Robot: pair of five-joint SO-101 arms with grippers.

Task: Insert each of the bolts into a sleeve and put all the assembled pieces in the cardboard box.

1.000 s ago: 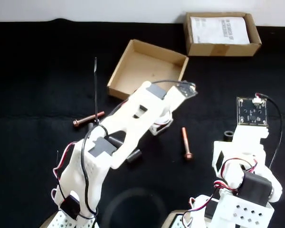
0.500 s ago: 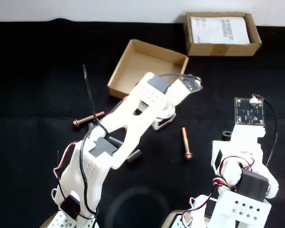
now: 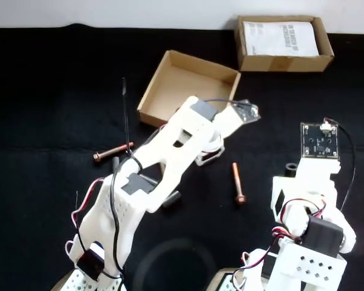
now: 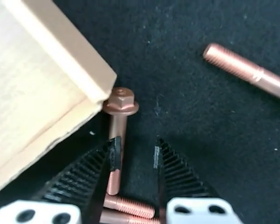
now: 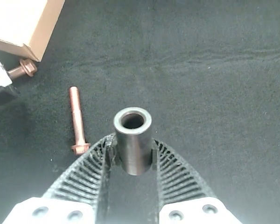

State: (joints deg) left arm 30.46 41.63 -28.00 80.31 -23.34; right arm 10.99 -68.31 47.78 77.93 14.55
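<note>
High view, two bolts (image 3: 112, 151) (image 3: 237, 182), right gripper (image 5: 133, 146) clasping one sleeve (image 5: 133, 128), left gripper (image 4: 135, 148) agape.

The cardboard box (image 4: 42, 88) wall stood close against 1 side of the left gripper (image 4: 135, 151), its corner just beside the head of a bolt (image 4: 120, 102). On the other side, bare black cloth (image 4: 196, 107) lay open up to a loose bolt (image 4: 247, 70).

My left arm (image 3: 170, 157): stretched a little farther forward, carrying my left hand (image 4: 135, 151) closer to the cardboard box (image 3: 188, 85) ahead of it.
My right hand (image 5: 133, 156): shifted slightly, the sleeve (image 5: 133, 140) in its grip with it.
</note>
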